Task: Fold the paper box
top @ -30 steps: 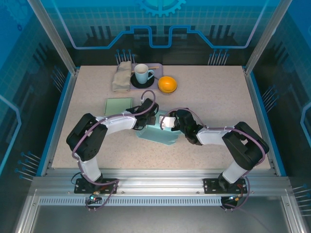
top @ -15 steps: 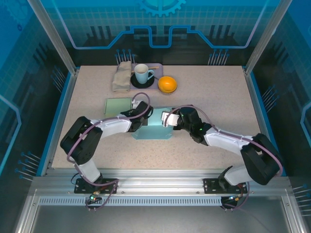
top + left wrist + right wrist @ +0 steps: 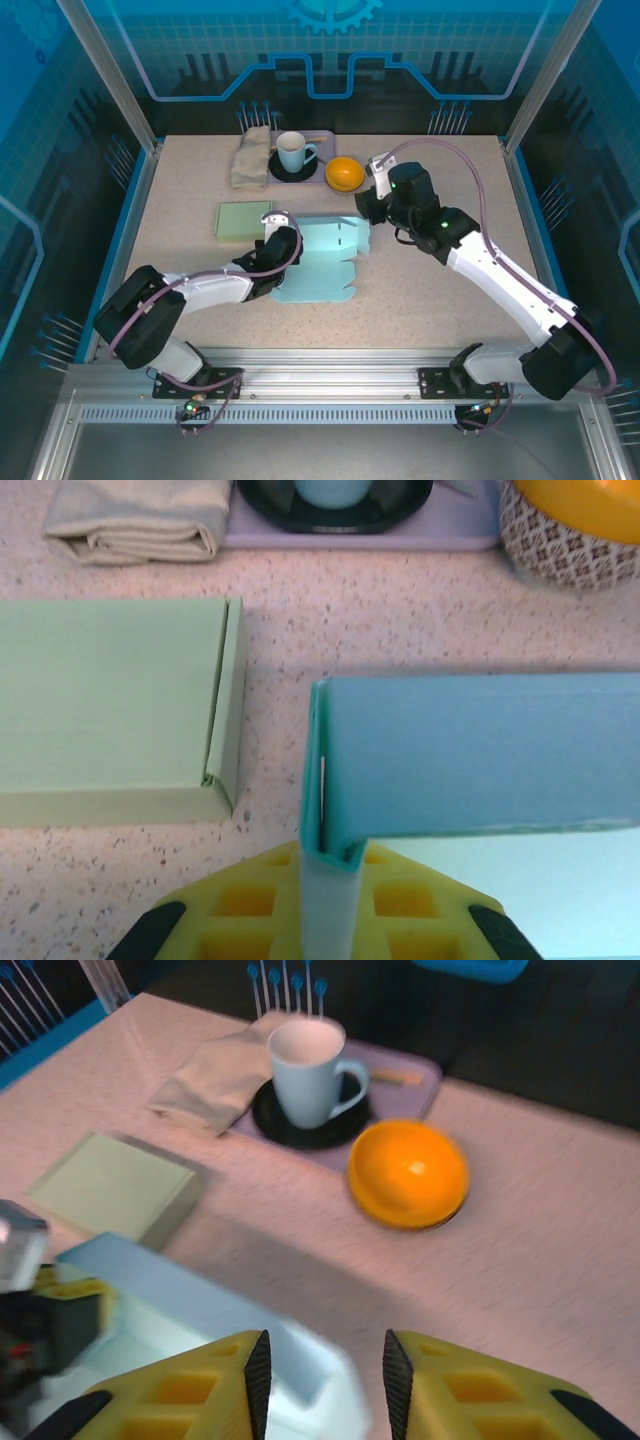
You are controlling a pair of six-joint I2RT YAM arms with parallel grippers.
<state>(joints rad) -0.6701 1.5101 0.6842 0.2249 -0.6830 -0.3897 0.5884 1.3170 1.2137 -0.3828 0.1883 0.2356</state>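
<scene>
Speckled beige tabletop [image 3: 450, 300] carries a light-blue paper box [image 3: 325, 262] at centre, its nine-o'clock wall pinched by the left gripper [image 3: 325, 880]. Farther off, at one o'clock from the box, the right gripper [image 3: 325, 1360] hangs with jaws apart, holding nothing, near an orange bowl [image 3: 344, 174].

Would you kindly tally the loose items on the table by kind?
Paper boxes: 2 (blue box, green box)
Folded cloth: 1
Mug: 1
Saucer: 1
Tray: 1
Bowl: 1
Total: 7
Blurred tan sliver on the tray not counted.
</scene>
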